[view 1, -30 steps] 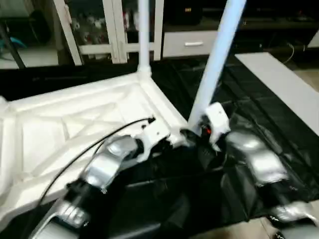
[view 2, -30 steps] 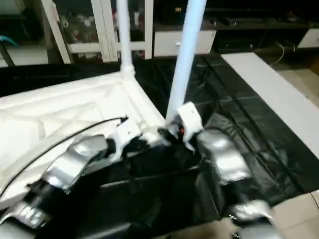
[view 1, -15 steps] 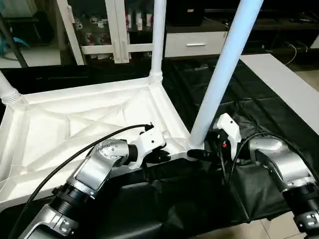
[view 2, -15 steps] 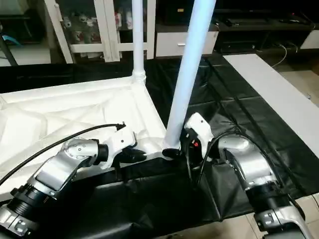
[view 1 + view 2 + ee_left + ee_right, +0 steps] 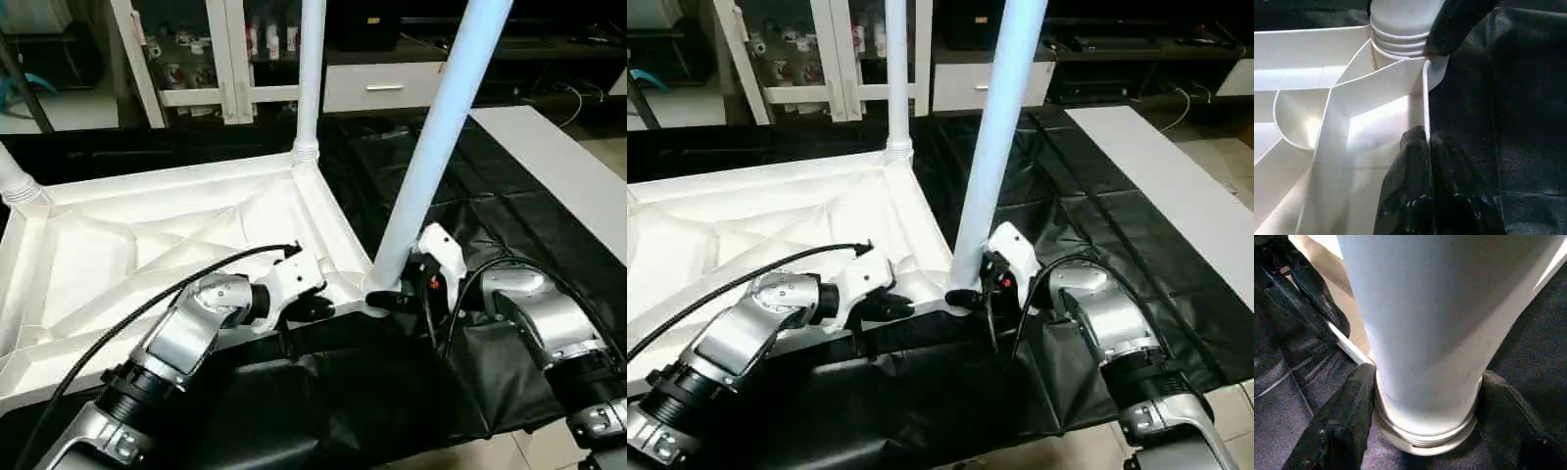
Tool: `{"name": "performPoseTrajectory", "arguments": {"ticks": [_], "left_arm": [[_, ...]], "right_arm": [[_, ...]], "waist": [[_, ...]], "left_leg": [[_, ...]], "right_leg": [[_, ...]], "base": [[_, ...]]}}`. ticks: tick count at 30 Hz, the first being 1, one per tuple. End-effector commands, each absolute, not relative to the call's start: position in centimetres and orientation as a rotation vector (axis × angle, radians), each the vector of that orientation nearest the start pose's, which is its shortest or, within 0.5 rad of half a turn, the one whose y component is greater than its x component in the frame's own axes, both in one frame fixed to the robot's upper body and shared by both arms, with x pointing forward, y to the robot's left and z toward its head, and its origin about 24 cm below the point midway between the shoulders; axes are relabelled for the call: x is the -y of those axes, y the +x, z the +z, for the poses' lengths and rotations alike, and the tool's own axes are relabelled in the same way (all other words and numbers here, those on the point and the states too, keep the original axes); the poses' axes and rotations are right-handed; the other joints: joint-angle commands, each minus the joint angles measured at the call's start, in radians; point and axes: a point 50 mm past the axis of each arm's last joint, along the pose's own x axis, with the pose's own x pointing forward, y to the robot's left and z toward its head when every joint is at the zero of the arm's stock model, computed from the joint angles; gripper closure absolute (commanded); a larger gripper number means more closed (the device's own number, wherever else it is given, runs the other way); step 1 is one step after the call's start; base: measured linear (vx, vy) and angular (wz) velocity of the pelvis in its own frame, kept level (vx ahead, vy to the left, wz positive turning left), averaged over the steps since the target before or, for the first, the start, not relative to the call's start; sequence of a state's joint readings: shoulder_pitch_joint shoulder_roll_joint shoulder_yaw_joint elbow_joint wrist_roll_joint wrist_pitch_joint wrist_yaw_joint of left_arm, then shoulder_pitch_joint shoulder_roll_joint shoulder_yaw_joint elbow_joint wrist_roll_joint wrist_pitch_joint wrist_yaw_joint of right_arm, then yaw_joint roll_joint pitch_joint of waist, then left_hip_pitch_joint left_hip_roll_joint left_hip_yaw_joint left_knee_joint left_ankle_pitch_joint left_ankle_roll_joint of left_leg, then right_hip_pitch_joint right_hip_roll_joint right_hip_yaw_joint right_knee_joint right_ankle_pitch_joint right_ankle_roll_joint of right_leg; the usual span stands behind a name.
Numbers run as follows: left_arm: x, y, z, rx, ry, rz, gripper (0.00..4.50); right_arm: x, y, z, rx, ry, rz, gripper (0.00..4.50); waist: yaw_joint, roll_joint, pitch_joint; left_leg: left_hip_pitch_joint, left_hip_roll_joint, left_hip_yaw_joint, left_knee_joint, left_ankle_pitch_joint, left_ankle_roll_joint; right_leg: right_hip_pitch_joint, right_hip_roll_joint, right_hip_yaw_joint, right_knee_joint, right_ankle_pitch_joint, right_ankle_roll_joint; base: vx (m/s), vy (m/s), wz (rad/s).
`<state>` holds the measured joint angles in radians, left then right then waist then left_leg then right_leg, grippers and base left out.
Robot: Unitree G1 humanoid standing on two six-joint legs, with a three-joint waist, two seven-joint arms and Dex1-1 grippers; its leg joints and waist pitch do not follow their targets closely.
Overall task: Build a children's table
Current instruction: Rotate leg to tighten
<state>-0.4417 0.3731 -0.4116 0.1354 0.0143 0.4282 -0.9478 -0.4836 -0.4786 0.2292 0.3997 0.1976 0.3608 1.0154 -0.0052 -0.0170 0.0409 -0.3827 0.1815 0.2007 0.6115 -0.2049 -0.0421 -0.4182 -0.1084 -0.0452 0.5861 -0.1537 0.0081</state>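
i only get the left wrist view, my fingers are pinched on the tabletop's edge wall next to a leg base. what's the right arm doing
Observer: The right gripper is clamped around the base of the near leg, one finger against each side, just above the corner socket.
Operator: how many legs are in
Observer: Three stand in the upturned tabletop: the near leg, the far leg and the left leg.
Operator: anything lying near the work
Observer: A flat white strip of bare work table shows beyond the black sheet on the robot's right, apart from the tabletop.
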Motion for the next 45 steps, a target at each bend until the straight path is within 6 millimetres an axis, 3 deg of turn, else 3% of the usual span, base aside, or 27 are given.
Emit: {"name": "performPoseTrajectory", "arguments": {"ticks": [1,6,10,11,14,15,19,23,26,27,28,29,35,36,37,38,40,41,42,45], "left_arm": [[-9.2,27.8,5.2,-0.476,0.456,-1.269,4.5],[-9.1,27.8,5.2,-0.478,0.455,-1.266,4.5],[-9.0,28.2,5.1,-0.469,0.435,-1.22,4.5],[-8.8,28.5,5.1,-0.465,0.422,-1.187,4.5],[-8.3,29.3,4.8,-0.455,0.397,-1.111,4.5],[-7.7,29.9,4.7,-0.451,0.367,-1.051,4.5],[-6.5,31.2,4.7,-0.443,0.328,-0.946,4.5],[-5.5,32.7,4.7,-0.429,0.313,-0.804,4.5],[-5.2,33.8,4.9,-0.384,0.318,-0.701,4.5],[-5.1,33.9,5.1,-0.375,0.317,-0.697,4.5],[-5.1,33.9,5.1,-0.375,0.317,-0.697,4.5],[-5.0,34.0,5.4,-0.358,0.308,-0.69,4.5],[-5.2,34.0,5.4,-0.344,0.303,-0.709,4.5],[-5.2,34.0,5.4,-0.344,0.303,-0.709,4.5],[-5.3,33.9,5.3,-0.343,0.305,-0.718,4.5],[-5.3,33.9,5.3,-0.343,0.306,-0.725,4.5],[-5.9,33.3,5.3,-0.352,0.315,-0.794,4.5],[-6.1,33.1,5.2,-0.361,0.32,-0.811,4.5],[-6.3,32.9,5.2,-0.365,0.331,-0.826,4.5],[-7.0,32.1,4.8,-0.392,0.368,-0.885,4.5]], "right_arm": [[16.9,31.2,6.0,-0.484,-0.195,1.05,1.76],[16.8,31.2,5.7,-0.485,-0.187,1.039,1.78],[16.4,31.8,5.0,-0.458,-0.151,0.897,1.78],[16.2,32.1,4.7,-0.45,-0.127,0.825,1.78],[15.5,32.9,4.0,-0.411,-0.062,0.65,1.78],[14.8,33.4,3.5,-0.389,-0.028,0.52,1.78],[13.2,34.1,3.0,-0.374,-0.025,0.376,1.78],[10.1,34.7,2.7,-0.37,0.025,0.267,1.8],[7.3,34.8,2.7,-0.359,0.031,0.237,1.8],[6.9,34.8,2.8,-0.355,0.032,0.24,1.8],[6.9,34.8,2.8,-0.355,0.032,0.24,1.8],[6.5,34.9,3.0,-0.35,0.025,0.24,1.8],[6.2,35.2,3.4,-0.315,0.039,0.255,1.8],[6.2,35.2,3.4,-0.315,0.039,0.255,1.45],[6.3,35.3,3.6,-0.295,0.046,0.267,1.45],[6.4,35.4,3.7,-0.286,0.043,0.27,1.24],[7.6,35.5,4.8,-0.239,0.013,0.339,1.08],[7.9,35.4,4.8,-0.242,0.004,0.363,0.92],[8.2,35.2,4.8,-0.255,-0.011,0.401,0.83],[10.4,34.1,4.6,-0.314,-0.069,0.552,0.7]], "waist": [[0.0,-0.002,-0.064],[0.0,-0.003,-0.064],[-0.006,-0.002,-0.061],[-0.016,-0.01,-0.057],[-0.026,-0.009,-0.056],[-0.03,-0.008,-0.057],[-0.039,-0.013,-0.057],[-0.047,-0.005,-0.059],[-0.046,-0.003,-0.061],[-0.043,0.007,-0.063],[-0.046,-0.001,-0.063],[-0.044,0.002,-0.064],[-0.043,0.004,-0.065],[-0.043,0.004,-0.065],[-0.042,0.009,-0.064],[-0.043,0.007,-0.064],[-0.042,0.013,-0.064],[-0.043,0.008,-0.064],[-0.044,0.011,-0.065],[-0.037,0.009,-0.065]], "left_leg": [[0.018,0.045,-0.016,-0.076,-0.161,0.064],[0.018,0.045,-0.015,-0.075,-0.161,0.067],[0.015,0.043,-0.016,-0.077,-0.183,0.053],[0.012,0.042,-0.018,-0.081,-0.233,0.032],[0.016,0.04,-0.024,-0.084,-0.301,-0.011],[0.017,0.039,-0.025,-0.084,-0.316,-0.023],[0.02,0.035,-0.026,-0.084,-0.356,-0.031],[0.018,0.032,-0.027,-0.085,-0.355,-0.025],[0.017,0.033,-0.028,-0.087,-0.345,-0.02],[0.018,0.033,-0.029,-0.088,-0.342,-0.02],[0.014,0.033,-0.027,-0.088,-0.332,-0.012],[0.012,0.033,-0.026,-0.088,-0.321,-0.004],[0.01,0.034,-0.023,-0.085,-0.288,0.025],[0.01,0.034,-0.023,-0.085,-0.287,0.026],[0.01,0.034,-0.024,-0.086,-0.287,0.026],[0.01,0.034,-0.024,-0.087,-0.294,0.025],[0.01,0.034,-0.024,-0.087,-0.297,0.026],[0.005,0.035,-0.024,-0.087,-0.285,0.031],[0.002,0.035,-0.026,-0.088,-0.273,0.035],[0.007,0.037,-0.023,-0.084,-0.241,0.059]], "right_leg": [[0.051,-0.025,0.026,-0.047,-0.151,-0.268],[0.05,-0.025,0.026,-0.048,-0.157,-0.268],[0.048,-0.026,0.027,-0.051,-0.196,-0.259],[0.045,-0.025,0.027,-0.057,-0.272,-0.238],[0.036,-0.026,0.026,-0.07,-0.391,-0.19],[0.031,-0.026,0.026,-0.072,-0.4,-0.179],[0.025,-0.025,0.023,-0.08,-0.435,-0.164],[0.022,-0.024,0.024,-0.082,-0.406,-0.164],[0.027,-0.024,0.022,-0.08,-0.362,-0.168],[0.028,-0.024,0.022,-0.077,-0.344,-0.17],[0.031,-0.022,0.022,-0.075,-0.314,-0.176],[0.034,-0.023,0.022,-0.072,-0.292,-0.182],[0.039,-0.025,0.022,-0.07,-0.274,-0.198],[0.039,-0.026,0.023,-0.07,-0.274,-0.198],[0.039,-0.026,0.022,-0.069,-0.276,-0.198],[0.038,-0.025,0.022,-0.071,-0.282,-0.197],[0.04,-0.025,0.022,-0.07,-0.279,-0.197],[0.044,-0.024,0.021,-0.068,-0.262,-0.197],[0.049,-0.024,0.021,-0.065,-0.245,-0.199],[0.05,-0.023,0.021,-0.063,-0.206,-0.217]], "base": [[0.0,0.0,0.0],[0.0,0.0,0.0],[0.0,0.0,0.0],[0.0,0.0,0.0],[0.0,0.0,0.0],[0.0,0.0,0.0],[0.0,0.0,0.0],[0.0,0.0,0.0],[0.0,0.0,0.0],[0.0,0.0,0.0],[0.0,0.0,0.0],[0.0,0.0,0.0],[0.0,0.0,0.0],[0.0,0.0,0.0],[0.0,0.0,0.0],[0.0,0.0,0.0],[0.0,0.0,0.0],[0.0,0.0,0.0],[0.0,0.0,0.0],[0.0,0.0,0.0]]}}
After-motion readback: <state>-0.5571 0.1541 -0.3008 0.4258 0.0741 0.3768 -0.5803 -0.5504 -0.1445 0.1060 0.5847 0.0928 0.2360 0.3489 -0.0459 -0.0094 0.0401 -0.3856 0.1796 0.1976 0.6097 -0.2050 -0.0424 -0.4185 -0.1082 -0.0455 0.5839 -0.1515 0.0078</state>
